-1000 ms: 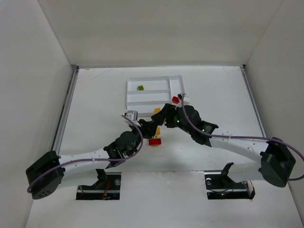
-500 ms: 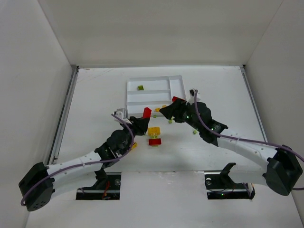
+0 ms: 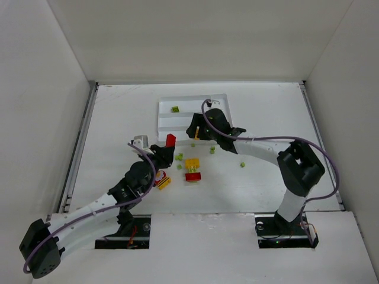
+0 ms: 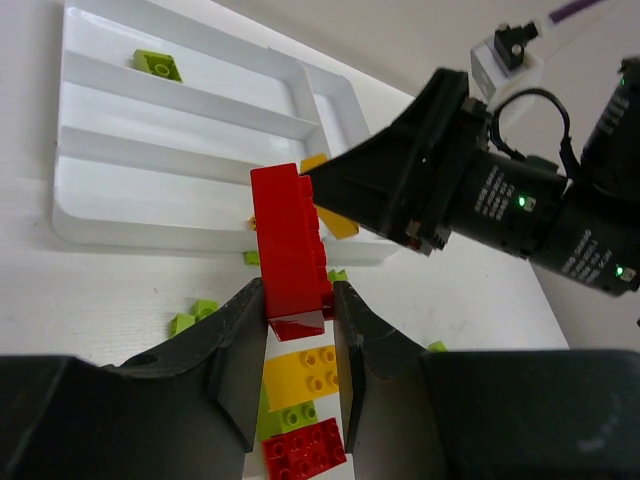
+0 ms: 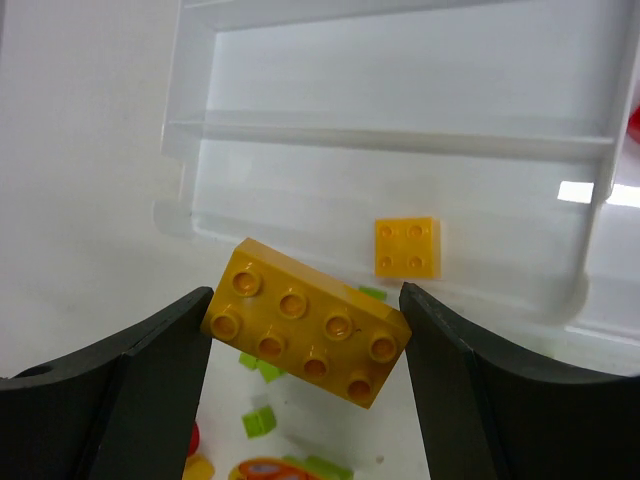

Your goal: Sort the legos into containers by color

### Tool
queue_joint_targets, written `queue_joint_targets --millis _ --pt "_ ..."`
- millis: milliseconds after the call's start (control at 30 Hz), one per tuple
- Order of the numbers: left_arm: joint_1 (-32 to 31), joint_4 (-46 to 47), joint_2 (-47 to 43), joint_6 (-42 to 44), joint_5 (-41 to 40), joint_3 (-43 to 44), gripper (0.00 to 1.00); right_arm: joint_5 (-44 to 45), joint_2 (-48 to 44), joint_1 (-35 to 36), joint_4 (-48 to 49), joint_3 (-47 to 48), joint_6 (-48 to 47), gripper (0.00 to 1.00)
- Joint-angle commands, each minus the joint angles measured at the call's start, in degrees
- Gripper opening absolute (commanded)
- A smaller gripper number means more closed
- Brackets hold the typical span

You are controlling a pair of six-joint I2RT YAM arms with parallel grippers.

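My left gripper (image 4: 298, 322) is shut on a tall red lego (image 4: 290, 243), held upright above the table just in front of the white tray (image 4: 100, 190); from above it shows at the left gripper (image 3: 169, 142). My right gripper (image 5: 305, 322) grips a yellow eight-stud lego (image 5: 303, 320) by its ends, over the near wall of the tray (image 5: 400, 140). In the nearest slot lies a small yellow brick (image 5: 407, 247). One green brick (image 3: 175, 109) sits in a far slot. A yellow, green and red clump (image 3: 192, 169) rests on the table.
Small green bits (image 3: 179, 157) lie scattered on the table, including one to the right (image 3: 242, 164). An orange-yellow piece (image 3: 164, 183) lies beside the left arm. The two grippers are close together at the tray's near edge. White walls enclose the table.
The right gripper carried the yellow lego down and back to over the tray's near wall. The left gripper drew left and back with the red lego held.
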Motion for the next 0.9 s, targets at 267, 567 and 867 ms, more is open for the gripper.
queue_joint_targets --millis 267,567,867 --pt "2.0 -5.8 -1.8 -0.9 -0.4 2.2 0.17 4.3 7.0 0.6 -5.0 10.4 -5.3 0.63" --pt "11.0 -8.3 5.1 -0.5 3.4 9.1 0.19 4.3 13.4 3.1 -9.2 18.2 -7.9 0.64" --pt "17.5 -8.6 9.3 -2.3 8.3 12.5 0.19 4.8 18.5 3.7 -9.9 24.0 -9.1 0.65"
